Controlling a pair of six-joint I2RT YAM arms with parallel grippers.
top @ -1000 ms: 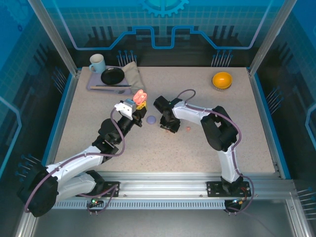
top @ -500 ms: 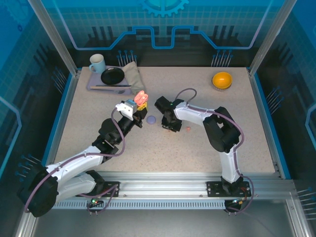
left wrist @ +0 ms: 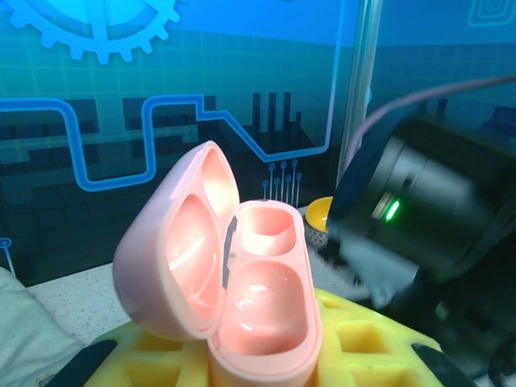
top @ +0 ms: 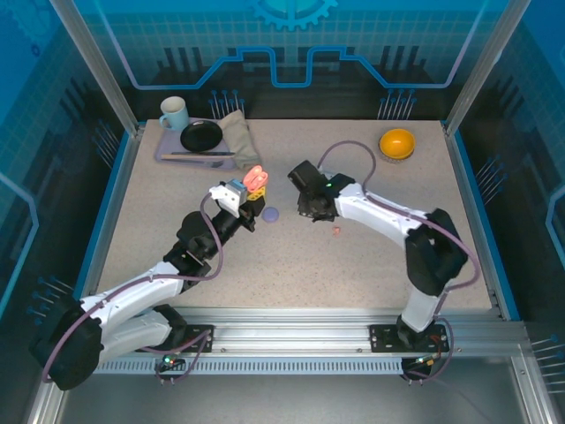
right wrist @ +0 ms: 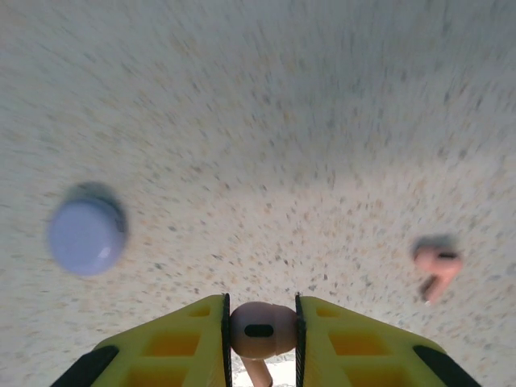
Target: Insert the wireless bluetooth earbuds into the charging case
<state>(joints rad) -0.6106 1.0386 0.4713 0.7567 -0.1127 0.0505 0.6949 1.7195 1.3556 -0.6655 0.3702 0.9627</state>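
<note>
My left gripper [top: 253,187] is shut on the open salmon-pink charging case [left wrist: 266,310], holding it upright above the table with its lid [left wrist: 173,258] tipped back to the left; both wells look empty. My right gripper [right wrist: 260,324] is shut on one salmon-pink earbud [right wrist: 260,329], its stem pointing down, a little above the tabletop. In the top view that gripper [top: 311,210] hangs just right of the case. A second pink earbud [right wrist: 435,266] lies loose on the table [top: 336,231].
A closed pale purple case [top: 270,214] lies on the table between the two grippers. An orange bowl [top: 397,142] stands at the back right. A tray [top: 169,155] with a mug, a black plate and a cloth sits at the back left.
My right gripper closed on a pink earbud and lifted it off the table, moving back and right. My left gripper with the open case barely moved.
</note>
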